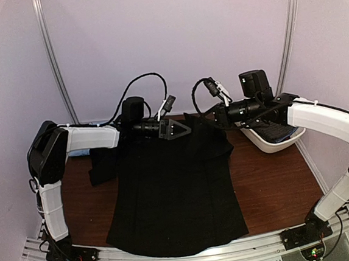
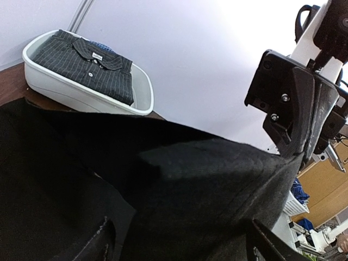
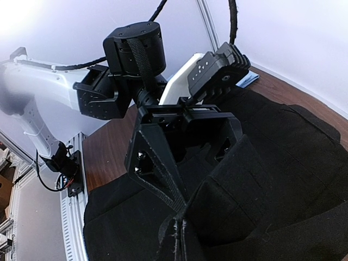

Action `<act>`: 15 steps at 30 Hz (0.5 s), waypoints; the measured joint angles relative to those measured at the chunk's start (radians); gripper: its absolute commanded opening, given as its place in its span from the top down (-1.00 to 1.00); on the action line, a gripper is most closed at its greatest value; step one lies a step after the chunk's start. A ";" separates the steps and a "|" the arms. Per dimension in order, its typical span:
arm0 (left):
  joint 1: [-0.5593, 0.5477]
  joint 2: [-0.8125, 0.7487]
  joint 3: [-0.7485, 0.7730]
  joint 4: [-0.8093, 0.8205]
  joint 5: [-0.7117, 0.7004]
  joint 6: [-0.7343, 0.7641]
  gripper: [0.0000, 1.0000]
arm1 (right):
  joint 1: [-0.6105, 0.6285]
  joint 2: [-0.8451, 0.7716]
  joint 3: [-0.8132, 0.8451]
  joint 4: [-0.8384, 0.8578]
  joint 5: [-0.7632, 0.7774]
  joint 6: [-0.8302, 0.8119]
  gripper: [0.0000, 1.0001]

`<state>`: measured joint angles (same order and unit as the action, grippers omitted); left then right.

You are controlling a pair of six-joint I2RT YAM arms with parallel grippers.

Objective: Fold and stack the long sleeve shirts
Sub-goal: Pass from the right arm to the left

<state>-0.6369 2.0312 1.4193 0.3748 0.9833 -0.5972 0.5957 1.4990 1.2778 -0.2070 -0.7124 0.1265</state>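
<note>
Black collared cloth shirt [image 1: 174,191] lies spread on your brown wooden table [image 1: 277,182]. Your right end effector [image 1: 215,118] is pinched onto its lifted far edge; your left end effector [image 1: 185,129] hangs beside it, jaws wide apart. A folded dark striped shirt [image 2: 87,62] sits in the white oval tub [image 2: 81,95].

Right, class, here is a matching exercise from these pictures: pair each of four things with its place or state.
1. black shirt
2. striped shirt
3. left end effector
4. right end effector

A. folded in the white tub
B. jaws wide open
C. spread on the table
D. pinching dark cloth

Pairs: 1-C, 2-A, 3-B, 4-D
</note>
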 measured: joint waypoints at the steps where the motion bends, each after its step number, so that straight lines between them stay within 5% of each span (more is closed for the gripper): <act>1: 0.000 0.000 0.003 0.000 0.006 0.005 -0.69 | 0.000 -0.003 0.000 -0.001 -0.003 -0.001 1.00; 15: 0.000 0.002 0.016 0.052 0.123 0.011 -0.58 | 0.000 -0.032 -0.024 -0.005 -0.015 -0.025 1.00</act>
<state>-0.6369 2.0331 1.4357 0.4267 1.1061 -0.5858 0.5957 1.4666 1.2537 -0.2115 -0.7273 0.1017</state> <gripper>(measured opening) 0.805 0.009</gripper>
